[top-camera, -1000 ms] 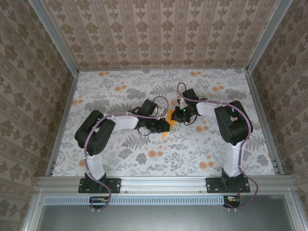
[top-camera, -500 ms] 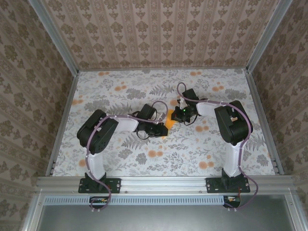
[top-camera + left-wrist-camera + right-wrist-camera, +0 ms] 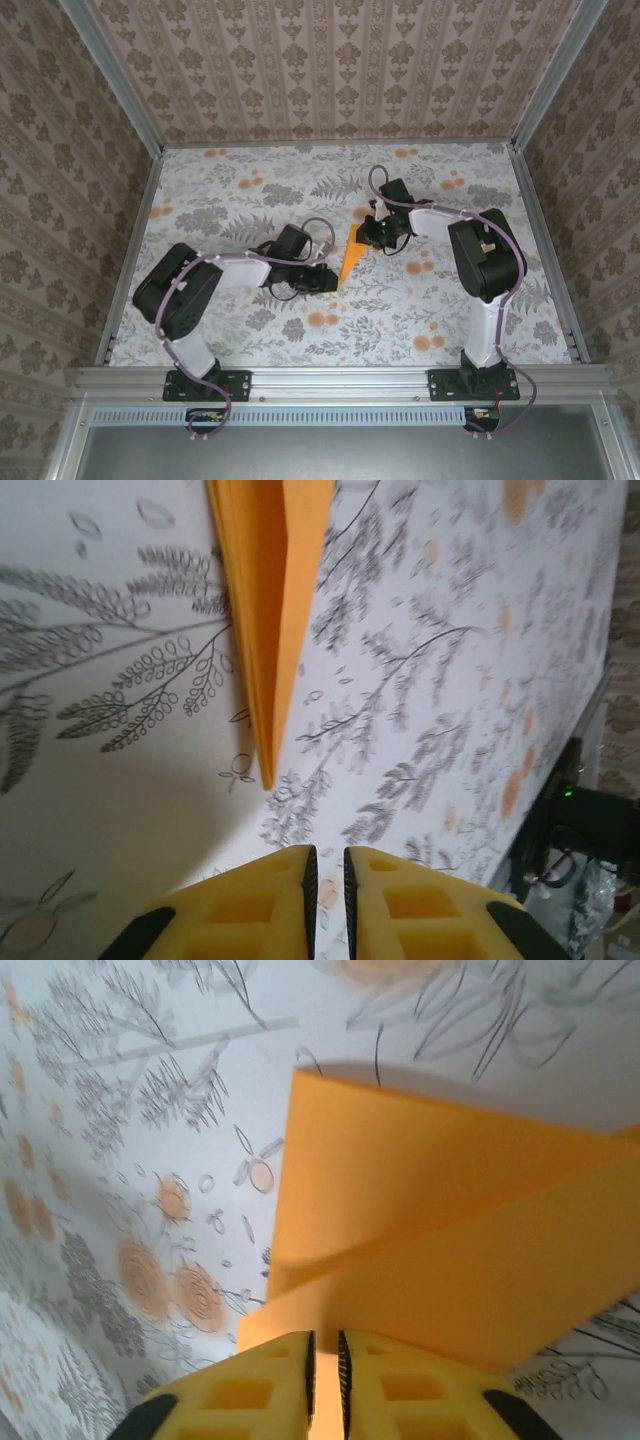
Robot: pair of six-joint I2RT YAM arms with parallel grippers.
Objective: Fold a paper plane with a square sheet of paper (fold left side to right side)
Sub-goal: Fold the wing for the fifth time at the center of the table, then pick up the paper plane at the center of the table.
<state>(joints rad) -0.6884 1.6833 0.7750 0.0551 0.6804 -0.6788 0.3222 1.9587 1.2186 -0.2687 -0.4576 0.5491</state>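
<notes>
folded dart down, the fingers should come off cleanly
the paper plane (image 3: 349, 260) lies on the tabletop (image 3: 230, 200) between the arms. the left fingers (image 3: 270, 880) are narrow and empty just short of its nose. the right fingers (image 3: 275, 1360) are narrow over its tail, grip unclear. best to lift straight up without dragging the creases.

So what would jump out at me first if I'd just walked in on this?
The bright orange paper plane jumps out: a slim folded dart lying near the middle of the flower-printed table. Two black arms bend in toward it, the left gripper a little short of its pointed end and the right gripper at its wide end.
</notes>
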